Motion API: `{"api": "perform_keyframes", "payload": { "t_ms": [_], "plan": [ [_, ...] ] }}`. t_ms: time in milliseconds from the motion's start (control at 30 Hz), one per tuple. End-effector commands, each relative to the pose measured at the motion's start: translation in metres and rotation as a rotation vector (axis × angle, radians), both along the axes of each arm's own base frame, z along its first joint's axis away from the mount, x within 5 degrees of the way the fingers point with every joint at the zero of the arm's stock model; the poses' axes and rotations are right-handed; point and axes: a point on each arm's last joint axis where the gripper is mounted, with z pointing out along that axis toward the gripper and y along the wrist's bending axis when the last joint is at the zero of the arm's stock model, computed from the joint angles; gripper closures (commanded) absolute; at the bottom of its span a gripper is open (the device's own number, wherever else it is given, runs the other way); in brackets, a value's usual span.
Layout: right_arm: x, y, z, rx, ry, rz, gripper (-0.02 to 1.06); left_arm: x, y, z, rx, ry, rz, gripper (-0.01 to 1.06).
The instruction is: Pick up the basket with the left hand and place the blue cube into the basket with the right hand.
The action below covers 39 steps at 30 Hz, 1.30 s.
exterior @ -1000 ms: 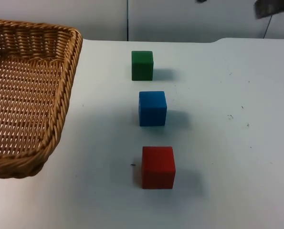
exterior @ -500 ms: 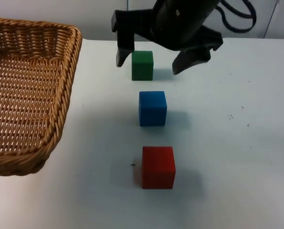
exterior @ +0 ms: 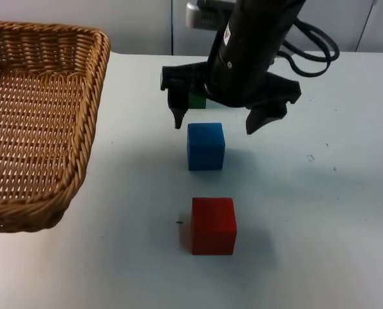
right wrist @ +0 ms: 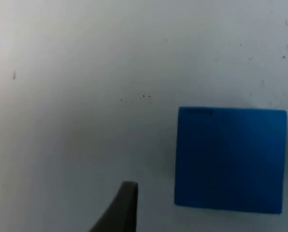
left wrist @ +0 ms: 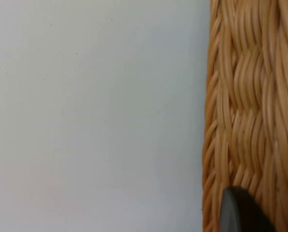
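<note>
Robot lab bench: bare white table top (exterior: 345, 212), grey partition wall (exterior: 140, 26), plain colour test cubes.

Basket (exterior: 40, 122) at the desk's (exterior: 320, 212) left, three cubes in a row to its right, blue cube (exterior: 206, 146) in the middle, red cube (exterior: 214, 225) nearest, green cube (exterior: 196, 100) farthest, right gripper (exterior: 218, 120) spread wide above the blue cube's far side.

The right arm (exterior: 255, 45) is glossy black with a small white label; its gripper (exterior: 218, 122) has two tapered black fingers (exterior: 177, 114).
</note>
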Motion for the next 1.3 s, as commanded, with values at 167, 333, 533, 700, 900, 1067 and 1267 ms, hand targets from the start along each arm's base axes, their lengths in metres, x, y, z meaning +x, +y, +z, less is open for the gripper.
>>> {"api": "perform_keyframes", "payload": {
  "t_ms": [167, 333, 533, 700, 900, 1067, 1267],
  "plan": [
    [0.007, 0.004, -0.023, -0.006, -0.021, -0.013, 0.10, 0.000, -0.003, 0.005, -0.033, -0.018, 0.015, 1.05],
    [0.012, 0.002, -0.030, -0.015, -0.047, -0.017, 0.10, 0.000, -0.003, 0.005, -0.033, -0.018, 0.013, 1.05],
    [0.018, -0.002, -0.035, 0.006, -0.052, -0.053, 0.11, 0.000, -0.003, 0.005, -0.035, -0.019, 0.015, 1.05],
    [0.017, 0.000, -0.048, 0.007, -0.023, -0.061, 0.14, 0.000, -0.003, 0.005, -0.035, -0.019, 0.015, 1.05],
    [0.017, 0.000, -0.049, 0.008, -0.025, -0.056, 0.49, 0.000, -0.003, 0.005, -0.034, -0.020, 0.013, 1.05],
    [0.017, 0.000, -0.048, 0.009, -0.027, -0.056, 0.89, 0.000, -0.003, 0.005, -0.034, -0.020, 0.013, 1.05],
    [0.018, 0.002, -0.016, 0.049, -0.098, -0.027, 1.05, 0.000, -0.003, 0.005, -0.034, -0.020, 0.013, 1.05]
  ]
}}
